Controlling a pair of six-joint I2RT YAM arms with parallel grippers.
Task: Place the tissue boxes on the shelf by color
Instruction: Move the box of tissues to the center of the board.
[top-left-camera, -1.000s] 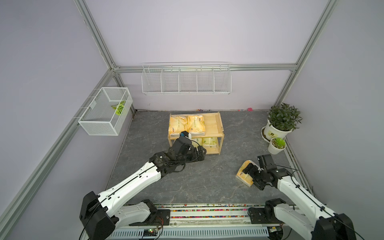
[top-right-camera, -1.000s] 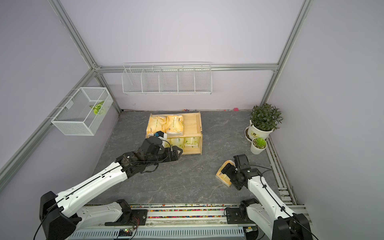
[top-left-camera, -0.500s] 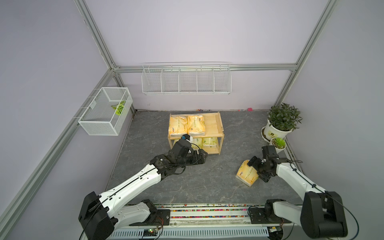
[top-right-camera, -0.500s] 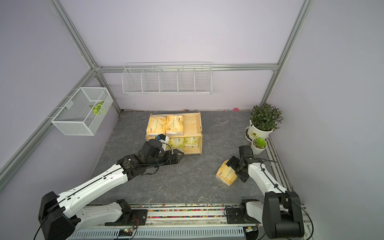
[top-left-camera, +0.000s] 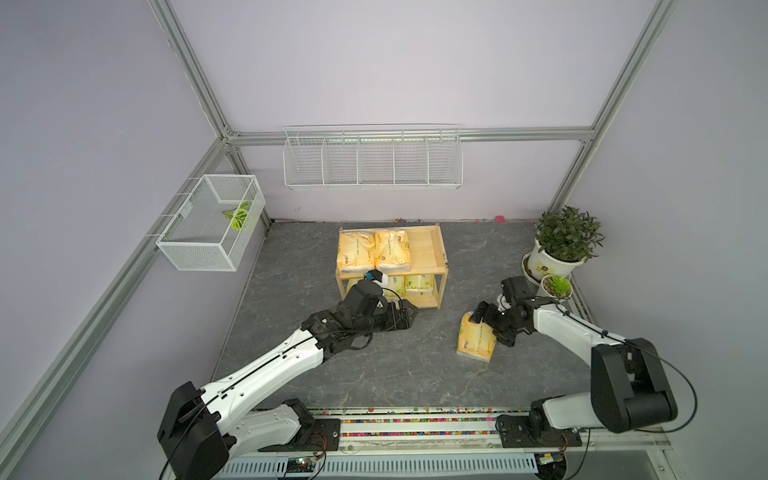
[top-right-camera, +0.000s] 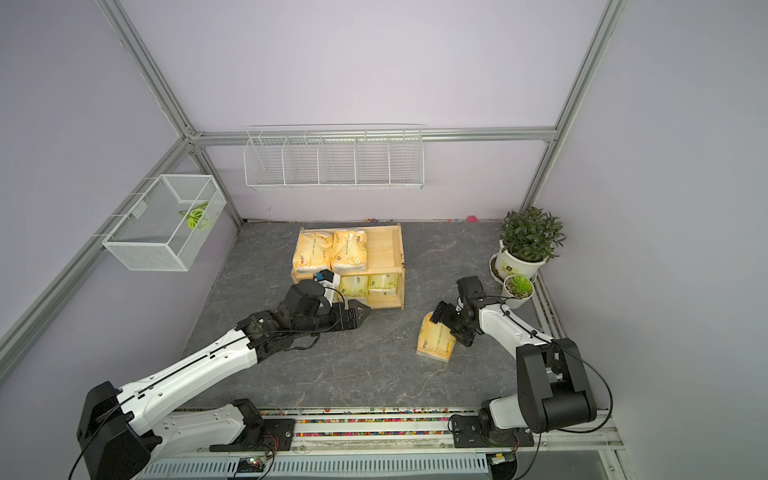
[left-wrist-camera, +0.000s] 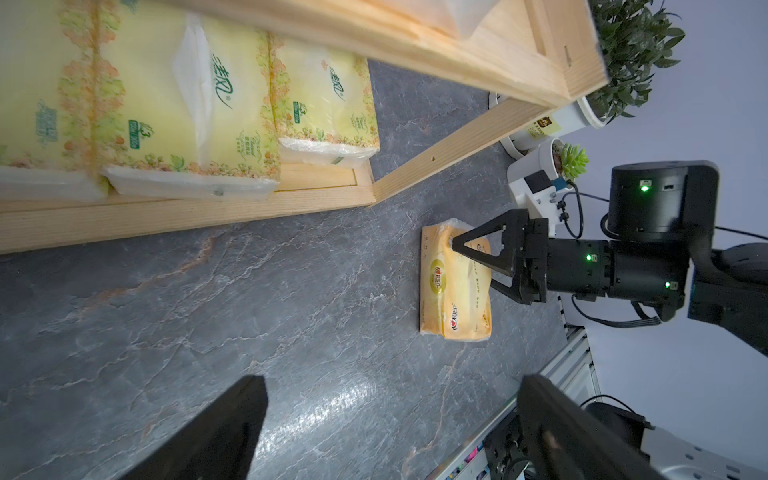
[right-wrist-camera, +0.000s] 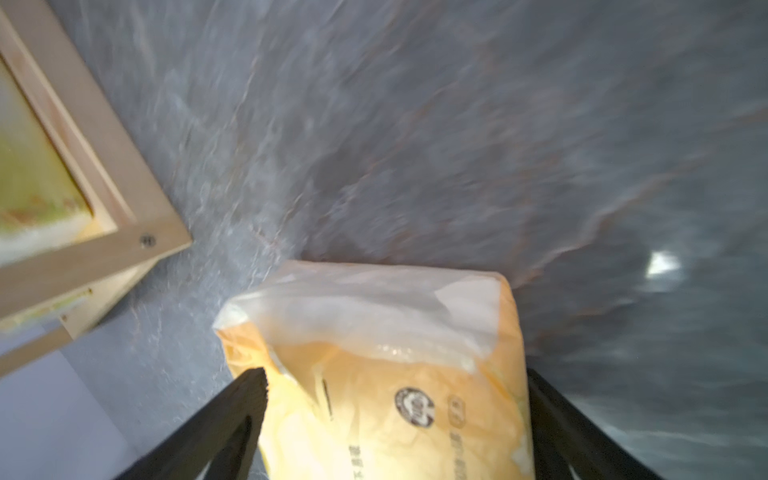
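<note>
The light wood shelf (top-left-camera: 441, 266) (top-right-camera: 401, 266) carries two orange-yellow tissue boxes (top-left-camera: 355, 252) (top-left-camera: 392, 249) on its top board. Pale yellow-green ones (top-left-camera: 419, 282) (left-wrist-camera: 166, 104) (left-wrist-camera: 324, 95) lie on the lower board. Another orange-yellow pack (top-left-camera: 476, 341) (top-right-camera: 434, 343) (left-wrist-camera: 453, 307) (right-wrist-camera: 395, 332) rests on the floor, right of the shelf. My right gripper (top-left-camera: 490, 328) (top-right-camera: 451, 326) (right-wrist-camera: 395, 378) stands open wide, and its fingers straddle this pack's end, which fills the gap. My left gripper (top-left-camera: 409, 311) (top-right-camera: 361, 311) (left-wrist-camera: 390, 386) is open and empty, well above the floor just in front of the shelf.
A big potted plant (top-left-camera: 567, 239) and a small succulent pot (top-left-camera: 557, 287) stand at the right wall, close behind my right arm. A white wire rack (top-left-camera: 372, 160) hangs on the back wall and a white mesh basket (top-left-camera: 212, 224) on the left wall.
My right gripper has swung round and stayed over the floor pack's end, and the pack has tipped and shifted a little left. My left gripper has barely moved.
</note>
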